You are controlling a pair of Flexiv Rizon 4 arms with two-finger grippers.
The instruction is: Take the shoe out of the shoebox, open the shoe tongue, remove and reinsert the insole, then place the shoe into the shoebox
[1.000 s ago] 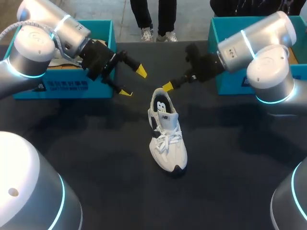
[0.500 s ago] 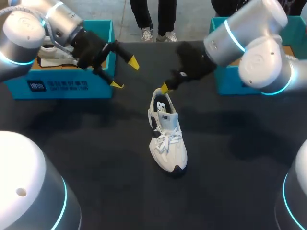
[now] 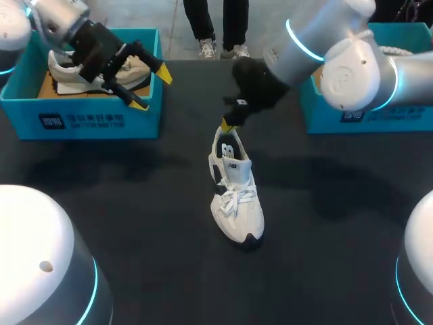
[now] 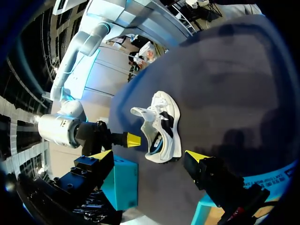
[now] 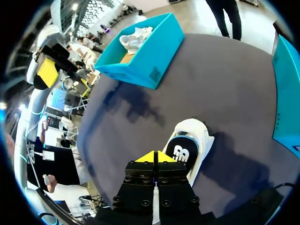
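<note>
Print is showing in several places, none of it read off here. A white logo is sitting on the dark insole inside the shoe [image 3: 233, 193], a small mark on its tongue. A line of dark lettering is running along the front wall of the left shoebox [image 3: 88, 112], and a smaller label is showing on the right shoebox [image 3: 369, 112].

The shoe is standing upright on its sole on the dark table [image 3: 135, 203], out of both boxes, heel pointing away from the robot and toe toward it. It is a white trainer with black side panels, a black toe bumper and white laces; its tongue is standing up over the open collar.

The right gripper [image 3: 228, 125] is hanging right at the shoe's heel rim with its yellow tips pressed together and nothing between them. The right wrist view is showing the joined tips [image 5: 154, 156] over the heel end; whether they are touching the shoe cannot be told.

The left gripper [image 3: 151, 90] is hovering well apart from the shoe, over the near corner of the left shoebox. Its fingers are spread wide and gripping nothing. A second shoe [image 3: 71, 71] is lying inside that box.
</note>
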